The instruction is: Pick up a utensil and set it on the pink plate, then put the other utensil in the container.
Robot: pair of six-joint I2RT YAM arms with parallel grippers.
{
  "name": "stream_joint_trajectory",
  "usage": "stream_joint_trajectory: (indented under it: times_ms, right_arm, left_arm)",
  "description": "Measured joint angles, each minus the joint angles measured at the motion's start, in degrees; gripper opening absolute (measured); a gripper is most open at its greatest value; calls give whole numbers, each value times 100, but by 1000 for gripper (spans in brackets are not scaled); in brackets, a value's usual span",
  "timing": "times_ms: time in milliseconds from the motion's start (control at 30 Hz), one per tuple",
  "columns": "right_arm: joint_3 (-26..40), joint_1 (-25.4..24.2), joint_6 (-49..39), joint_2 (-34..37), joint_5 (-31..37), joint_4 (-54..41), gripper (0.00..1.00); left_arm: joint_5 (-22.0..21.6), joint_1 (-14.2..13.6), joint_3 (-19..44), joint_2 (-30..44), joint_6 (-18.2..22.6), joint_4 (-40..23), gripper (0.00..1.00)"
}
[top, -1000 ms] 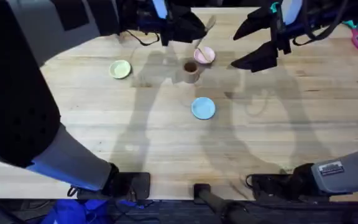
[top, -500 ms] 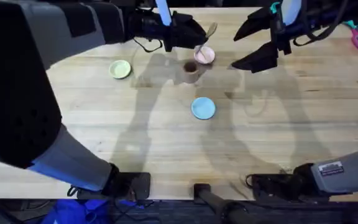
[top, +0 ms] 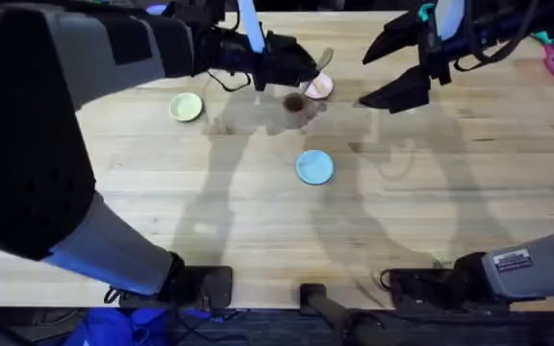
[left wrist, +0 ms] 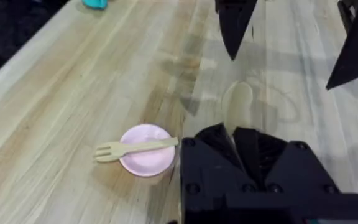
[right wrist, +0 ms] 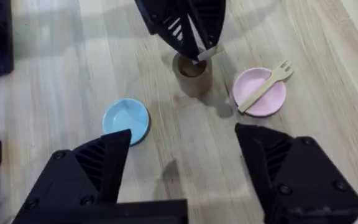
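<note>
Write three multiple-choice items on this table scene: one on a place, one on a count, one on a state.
1. Where does the wooden fork lie?
A. across the pink plate
B. in the blue plate
C. on bare table

2. How many small plates are on the table?
A. one
B. two
C. three

3. What is the left gripper doing?
A. resting open on the table
B. holding a wooden spoon above the brown cup
C. gripping the yellow plate

Answers: 1 A, fork spans pink plate. 2 C, pink, blue, yellow-green. 3 B, jaws pinch the handle over the cup.
</note>
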Motion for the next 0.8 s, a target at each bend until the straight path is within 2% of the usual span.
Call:
stream_joint_trajectory:
  times_ms: [233,800]
  right_arm:
    - [0,0,8,0,0,-59,996]
    - [0,0,15,0,0,-154,997]
  left_arm:
    - [-2,0,-413,0,0,470,42]
    - [-79,0,-576,0,-2,510,42]
